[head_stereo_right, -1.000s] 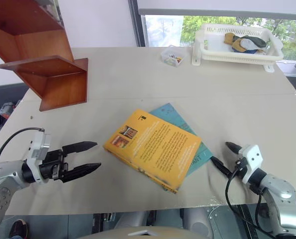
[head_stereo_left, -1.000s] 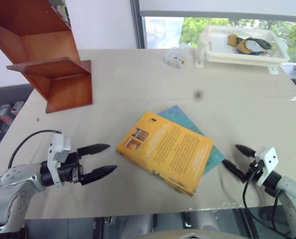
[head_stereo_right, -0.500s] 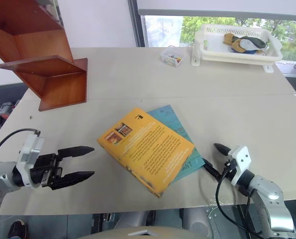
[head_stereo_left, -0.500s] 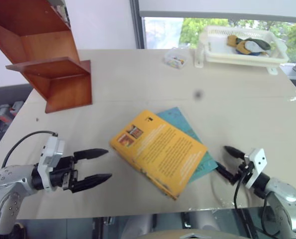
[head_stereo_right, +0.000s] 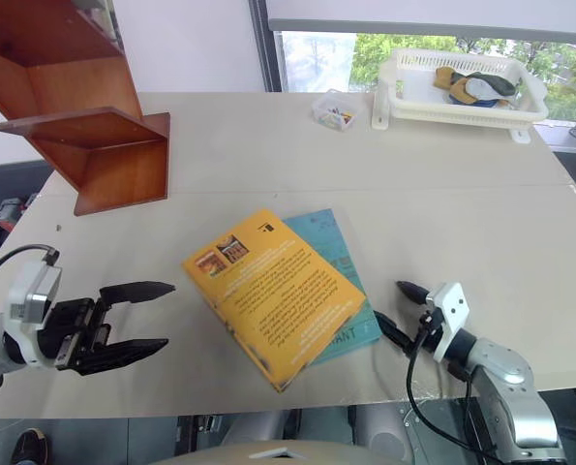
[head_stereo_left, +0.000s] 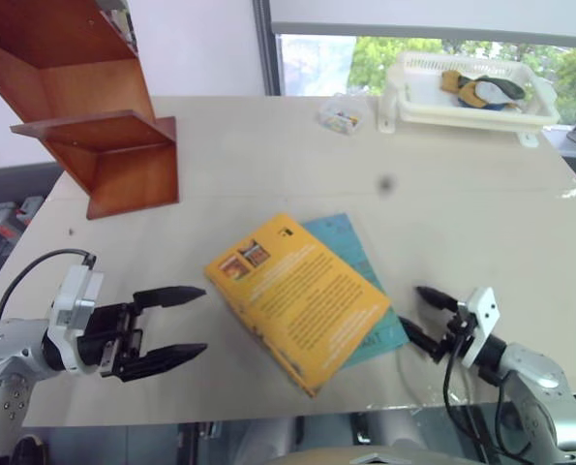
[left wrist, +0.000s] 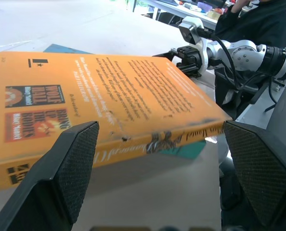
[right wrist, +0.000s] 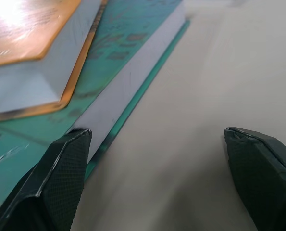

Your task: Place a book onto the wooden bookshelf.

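The left tool (head_stereo_left: pixel 176 325) is seen with its two black fingers spread wide and nothing between them, held near the bench's front edge towards its left corner and aimed at the spine side of the yellow-orange paperback book (head_stereo_left: pixel 297 286). The right tool (head_stereo_left: pixel 421 317) is likewise spread wide and empty, placed near the front edge towards the right corner; one of its fingers (right wrist: pixel 51 185) is seen just beside the white page edge of a teal paperback book (head_stereo_left: pixel 357 260), though contact cannot be told. The yellow-orange book is found flat, cover up, near the middle of the front edge of the pale beige bench (head_stereo_left: pixel 268 174), stacked askew on the teal book and between the two tools. The reddish-brown glossy wooden bookshelf (head_stereo_left: pixel 94 126) is set at the back left corner, well apart from the books. A white plastic slotted basket (head_stereo_left: pixel 471 92) holding some cloth items is placed at the back right corner, with a small clear plastic box (head_stereo_left: pixel 344 113) just beside it
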`<state>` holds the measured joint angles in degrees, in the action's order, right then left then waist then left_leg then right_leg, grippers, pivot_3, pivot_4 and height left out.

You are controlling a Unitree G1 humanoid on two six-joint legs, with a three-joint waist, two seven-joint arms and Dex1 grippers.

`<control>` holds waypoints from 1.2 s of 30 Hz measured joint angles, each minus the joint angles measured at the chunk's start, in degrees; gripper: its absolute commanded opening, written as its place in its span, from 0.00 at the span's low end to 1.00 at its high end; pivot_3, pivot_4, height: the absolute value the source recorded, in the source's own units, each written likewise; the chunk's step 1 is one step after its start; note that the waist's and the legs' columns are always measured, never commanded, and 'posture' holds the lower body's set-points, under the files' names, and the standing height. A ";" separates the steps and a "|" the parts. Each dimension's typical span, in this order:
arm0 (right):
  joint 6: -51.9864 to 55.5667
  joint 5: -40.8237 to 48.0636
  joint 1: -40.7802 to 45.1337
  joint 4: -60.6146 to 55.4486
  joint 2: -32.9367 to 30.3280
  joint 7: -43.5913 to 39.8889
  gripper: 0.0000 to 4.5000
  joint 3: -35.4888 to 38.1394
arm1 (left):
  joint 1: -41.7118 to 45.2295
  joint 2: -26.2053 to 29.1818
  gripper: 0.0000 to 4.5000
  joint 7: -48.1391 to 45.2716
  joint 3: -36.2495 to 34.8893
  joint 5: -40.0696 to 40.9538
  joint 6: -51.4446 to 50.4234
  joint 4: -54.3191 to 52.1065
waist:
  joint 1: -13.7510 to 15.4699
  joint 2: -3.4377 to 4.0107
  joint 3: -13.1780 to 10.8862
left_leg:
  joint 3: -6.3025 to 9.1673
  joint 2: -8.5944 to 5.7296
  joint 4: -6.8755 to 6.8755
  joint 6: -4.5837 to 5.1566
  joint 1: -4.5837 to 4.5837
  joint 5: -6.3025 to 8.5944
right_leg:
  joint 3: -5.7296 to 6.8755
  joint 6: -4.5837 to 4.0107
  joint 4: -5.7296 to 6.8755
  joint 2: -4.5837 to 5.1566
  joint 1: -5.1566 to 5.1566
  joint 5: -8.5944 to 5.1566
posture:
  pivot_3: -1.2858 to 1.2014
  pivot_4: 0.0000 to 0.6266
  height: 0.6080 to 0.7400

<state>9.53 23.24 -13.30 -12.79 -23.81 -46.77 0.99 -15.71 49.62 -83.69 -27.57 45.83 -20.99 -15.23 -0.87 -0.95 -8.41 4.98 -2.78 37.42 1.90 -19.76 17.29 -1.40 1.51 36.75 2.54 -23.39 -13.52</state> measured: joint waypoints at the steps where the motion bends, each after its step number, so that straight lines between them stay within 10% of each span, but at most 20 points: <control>1: 0.35 0.04 0.15 -0.17 0.09 0.00 1.00 -0.25 | -0.04 -0.10 0.99 0.02 -0.03 0.00 0.11 0.00 | 0.01 0.00 0.00 | 0.00 0.00 0.00 0.00 0.00 0.00 | 0.00 0.00 0.00 0.00 0.00 0.00 | 0.52 0.24 1.00; 16: -7.32 -1.30 2.59 8.37 -6.68 -3.12 1.00 4.24 | -3.56 -4.04 0.99 6.48 -3.29 0.63 -1.54 -0.02 | 0.64 -0.04 -0.06 | -0.01 -0.11 0.10 0.02 -0.04 0.00 | 0.00 0.05 -0.05 0.10 0.04 0.02 | 0.52 0.24 1.00; 36: 10.85 20.18 -0.14 -8.68 -28.17 -20.12 1.00 23.43 | -4.74 -18.72 0.99 39.65 4.09 32.67 -37.43 0.26 | 1.28 0.42 -0.75 | 0.12 -0.05 0.04 0.02 -0.17 0.01 | 0.16 0.26 -0.12 0.10 -0.01 0.12 | 0.52 0.24 1.00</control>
<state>20.38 43.42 -13.44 -21.47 -51.98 -66.88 24.42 -20.44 30.89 -44.04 -23.48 78.50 -58.41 -14.96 0.41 -0.53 -9.15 5.11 -2.83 37.45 1.93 -19.93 17.30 -1.24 1.77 36.63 2.64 -23.39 -13.40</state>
